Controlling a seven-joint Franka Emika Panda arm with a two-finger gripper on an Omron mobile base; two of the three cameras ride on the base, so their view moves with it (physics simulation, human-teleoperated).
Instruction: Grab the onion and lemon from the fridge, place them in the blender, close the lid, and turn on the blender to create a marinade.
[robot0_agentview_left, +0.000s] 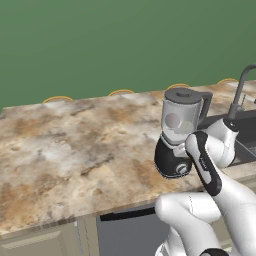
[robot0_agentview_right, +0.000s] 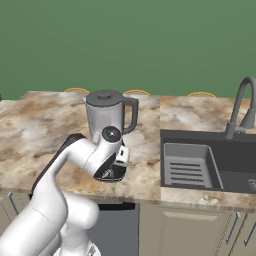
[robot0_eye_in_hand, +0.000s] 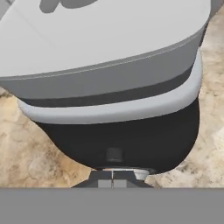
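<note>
The blender (robot0_agentview_left: 177, 132) is standing upright on the counter (robot0_agentview_left: 75, 140), its long axis running straight up from the black base to the jar. The lid (robot0_agentview_left: 183, 94) is sitting flat on the jar mouth, and the jar handle (robot0_agentview_right: 133, 114) is sticking out toward the sink (robot0_agentview_right: 210, 162). Through the clear jar wall the onion (robot0_agentview_left: 172, 120) and the lemon (robot0_agentview_left: 186, 128) are lying side by side near the bottom, directly above the gripper.

The gripper (robot0_eye_in_hand: 113, 180) is pressing in low against the front of the blender base, its fingertips (robot0_eye_in_hand: 105, 183) meeting side by side just above and in front of the silver knob (robot0_eye_in_hand: 114, 169). The tips are drawn together with no gap between them, appearing clenched at the knob. The faucet (robot0_agentview_right: 241, 107) is curving over the sink, well off to the gripper's right.
</note>
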